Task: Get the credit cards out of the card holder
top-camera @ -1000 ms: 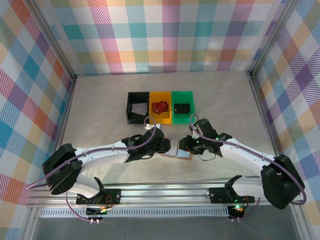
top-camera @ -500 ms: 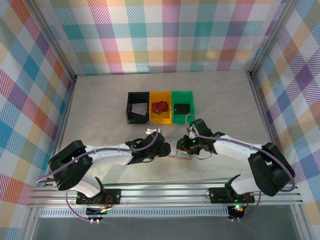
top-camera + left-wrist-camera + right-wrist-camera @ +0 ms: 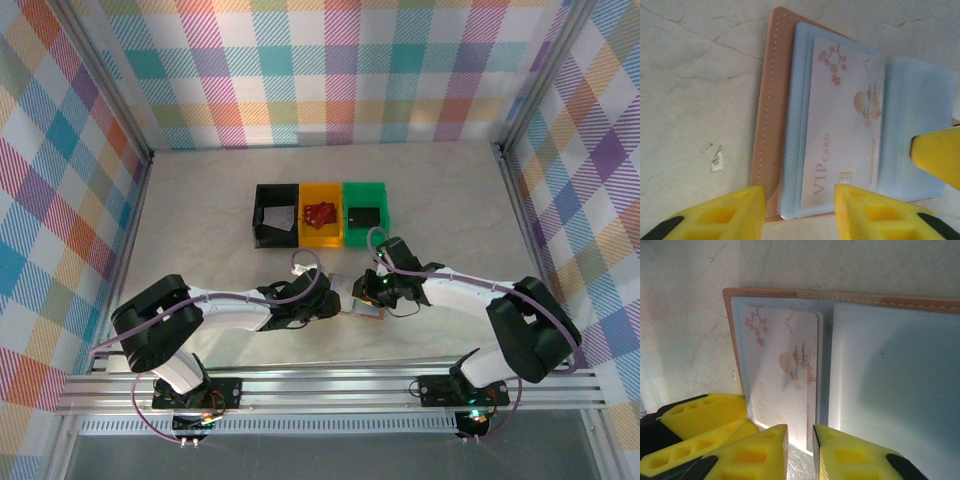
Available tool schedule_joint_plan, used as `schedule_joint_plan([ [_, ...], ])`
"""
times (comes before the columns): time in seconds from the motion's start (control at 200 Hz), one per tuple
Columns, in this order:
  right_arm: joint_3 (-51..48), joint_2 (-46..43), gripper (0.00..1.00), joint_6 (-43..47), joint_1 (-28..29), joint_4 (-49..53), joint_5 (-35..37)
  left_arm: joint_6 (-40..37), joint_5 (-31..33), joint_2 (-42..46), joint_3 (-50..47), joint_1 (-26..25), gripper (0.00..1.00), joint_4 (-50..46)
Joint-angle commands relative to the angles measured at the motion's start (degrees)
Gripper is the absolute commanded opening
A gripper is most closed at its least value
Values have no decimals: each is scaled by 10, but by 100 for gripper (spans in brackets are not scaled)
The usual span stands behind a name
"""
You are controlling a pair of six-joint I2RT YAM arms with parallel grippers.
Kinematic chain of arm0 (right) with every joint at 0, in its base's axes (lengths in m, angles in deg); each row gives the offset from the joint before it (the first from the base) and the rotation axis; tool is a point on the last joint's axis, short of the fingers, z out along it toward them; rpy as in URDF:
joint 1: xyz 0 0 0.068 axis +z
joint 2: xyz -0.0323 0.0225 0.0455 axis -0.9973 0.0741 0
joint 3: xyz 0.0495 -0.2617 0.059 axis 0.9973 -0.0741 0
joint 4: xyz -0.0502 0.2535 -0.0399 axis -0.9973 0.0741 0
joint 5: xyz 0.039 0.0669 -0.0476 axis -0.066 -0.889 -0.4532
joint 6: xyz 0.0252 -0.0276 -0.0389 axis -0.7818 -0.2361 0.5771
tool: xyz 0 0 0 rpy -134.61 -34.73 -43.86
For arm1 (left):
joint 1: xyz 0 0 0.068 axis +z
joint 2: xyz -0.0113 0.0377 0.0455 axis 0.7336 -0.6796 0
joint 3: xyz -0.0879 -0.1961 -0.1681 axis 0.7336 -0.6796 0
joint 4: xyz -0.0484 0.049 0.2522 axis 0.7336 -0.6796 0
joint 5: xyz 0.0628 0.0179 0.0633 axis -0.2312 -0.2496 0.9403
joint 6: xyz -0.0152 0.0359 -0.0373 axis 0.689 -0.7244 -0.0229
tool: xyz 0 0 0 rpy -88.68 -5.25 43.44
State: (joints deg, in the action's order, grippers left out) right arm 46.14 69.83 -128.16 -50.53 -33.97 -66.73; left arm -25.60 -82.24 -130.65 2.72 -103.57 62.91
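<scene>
I see the card holder [image 3: 360, 308] spread open at lower centre. The black bin [image 3: 275, 227], yellow bin [image 3: 321, 226] and green bin [image 3: 366, 222] sit above it, side by side. My left gripper [image 3: 796, 192] stands half wide over the VIP card [image 3: 842, 130]. The right gripper [image 3: 799, 432] has narrowed to a slit at the card's end, and I cannot tell if it pinches. Both have crowded in closer.

The card holder [image 3: 771, 125] is edged in tan-brown with pale stitching, and its inner panels are tinted pale blue. The VIP card [image 3: 845, 130] is finished in silvery white and printed with pinkish-orange blossoms, a pagoda and lettering. The left gripper [image 3: 799, 192] and right gripper [image 3: 800, 432] are moulded in yellow. The table [image 3: 200, 220] is veined beige. The bins are coloured black [image 3: 258, 215], yellow [image 3: 322, 240] and green [image 3: 367, 238]. The walls [image 3: 320, 70] are covered in pastel plaid.
</scene>
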Motion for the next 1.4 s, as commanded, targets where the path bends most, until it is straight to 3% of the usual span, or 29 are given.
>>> schedule_joint_plan([
  [0.0,16,13,19,-5,-2,-14,6,12,-6,-18,-7,-1,42,14],
  [0.455,19,21,19,5,-2,-10,32,30,-14,-56,10,-1,41,-29],
  [0.985,34,-12,19,29,-2,49,70,34,-36,-119,93,-1,40,-168],
  [1.395,32,-8,18,28,-8,54,81,42,-49,-132,91,-1,39,-162],
])
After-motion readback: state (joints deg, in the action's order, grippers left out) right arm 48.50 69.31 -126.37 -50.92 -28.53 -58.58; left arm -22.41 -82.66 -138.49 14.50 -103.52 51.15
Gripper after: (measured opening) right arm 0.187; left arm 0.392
